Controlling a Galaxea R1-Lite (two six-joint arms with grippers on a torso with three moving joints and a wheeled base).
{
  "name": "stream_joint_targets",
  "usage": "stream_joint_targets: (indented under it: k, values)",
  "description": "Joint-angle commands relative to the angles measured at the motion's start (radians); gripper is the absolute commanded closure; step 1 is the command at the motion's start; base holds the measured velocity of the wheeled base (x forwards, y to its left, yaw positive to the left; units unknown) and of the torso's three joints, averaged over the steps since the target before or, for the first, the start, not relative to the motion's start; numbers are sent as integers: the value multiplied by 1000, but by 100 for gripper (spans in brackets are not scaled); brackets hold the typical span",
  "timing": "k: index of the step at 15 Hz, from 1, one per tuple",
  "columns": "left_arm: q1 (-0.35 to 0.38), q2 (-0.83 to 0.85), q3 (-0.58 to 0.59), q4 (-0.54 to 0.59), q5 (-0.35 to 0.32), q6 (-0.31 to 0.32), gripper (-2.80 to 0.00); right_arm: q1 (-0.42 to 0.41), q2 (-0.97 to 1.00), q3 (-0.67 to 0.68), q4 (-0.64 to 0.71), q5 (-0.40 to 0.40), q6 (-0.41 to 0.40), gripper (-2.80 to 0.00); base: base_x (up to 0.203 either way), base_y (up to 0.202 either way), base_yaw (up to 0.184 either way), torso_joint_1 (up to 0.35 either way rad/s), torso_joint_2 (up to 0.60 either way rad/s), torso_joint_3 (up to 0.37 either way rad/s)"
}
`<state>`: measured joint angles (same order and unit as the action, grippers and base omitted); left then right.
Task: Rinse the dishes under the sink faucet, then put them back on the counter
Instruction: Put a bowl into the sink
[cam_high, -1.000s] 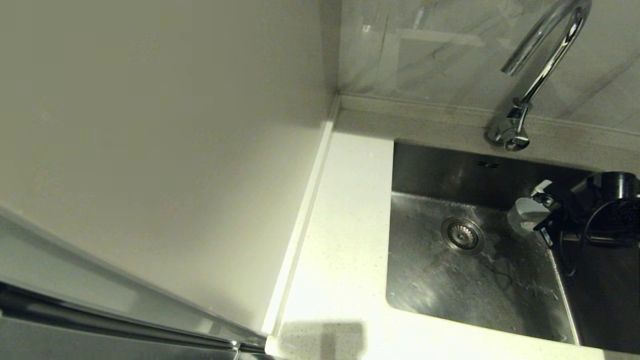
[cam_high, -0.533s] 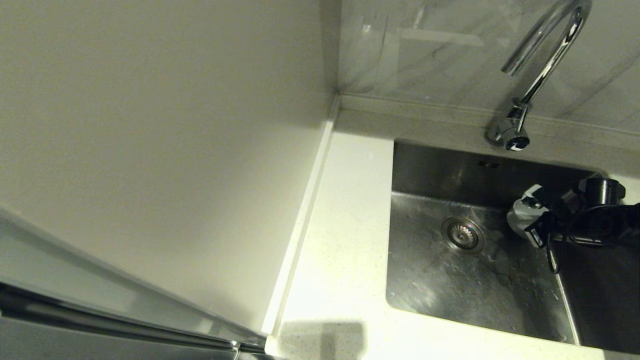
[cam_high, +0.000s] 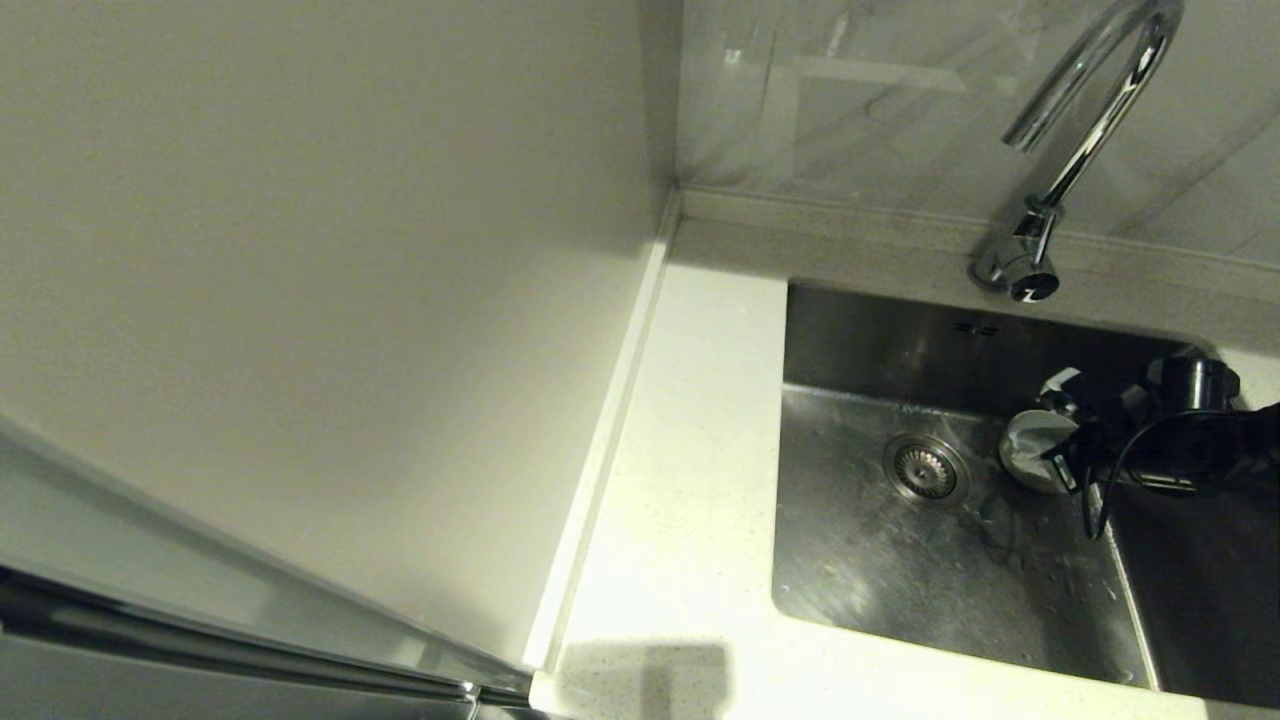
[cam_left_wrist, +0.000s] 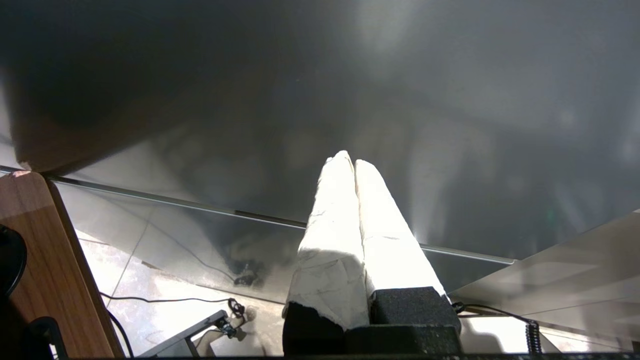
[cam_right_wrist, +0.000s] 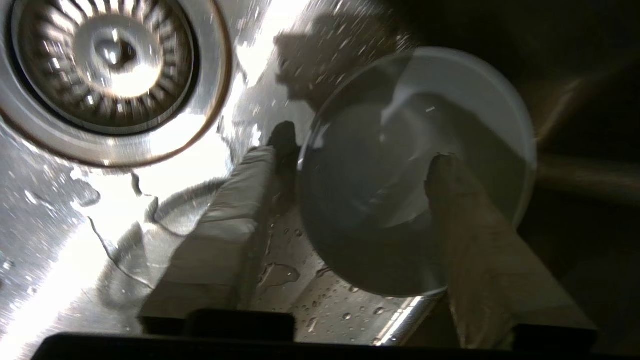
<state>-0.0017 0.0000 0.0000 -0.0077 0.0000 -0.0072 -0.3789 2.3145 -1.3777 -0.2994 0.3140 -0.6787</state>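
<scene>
White speckled tabletop (cam_high: 690, 480) framed our steel sink (cam_high: 900, 570), faucet (cam_high: 1085, 140) behind it. From the head view, our right pincer (cam_high: 1050, 450) had sunk lower than a second before, carrying the pale bowl (cam_high: 1030, 450) closer to the drain (cam_high: 925, 470), free basin floor in front. At our left wrist, the left pincer (cam_left_wrist: 354, 165) sat pressed shut, parked away from the sink. At our right wrist, fingers (cam_right_wrist: 235, 210) were opening around the bowl's rim, one inside, one outside.

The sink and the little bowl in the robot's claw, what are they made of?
The sink looks like brushed stainless steel: grey, shiny, mirroring light under water drops. The bowl, being released by the right claw, looks like smooth pale plastic or glazed ceramic; its glossy, thin rim fits either.
</scene>
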Motion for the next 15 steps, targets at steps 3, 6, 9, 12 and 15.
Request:
stream_joint_targets:
  k: [3,6,9,12,15]
  values:
    - [0,0,3,0,0,0,0,-11,-215,43,32,-9,87,-280,0,0,0,0,0,0]
    - [0,0,3,0,0,0,0,-76,-445,122,170,-58,115,-280,0,0,0,0,0,0]
    - [0,0,3,0,0,0,0,-180,-581,54,393,-101,128,-280,0,0,0,0,0,0]
    - [0,0,3,0,2,0,0,-225,-657,-100,656,-356,131,-280,0,0,0,0,0,0]
    - [0,0,3,0,0,0,0,-255,-696,-200,869,-435,132,-280,0,0,0,0,0,0]
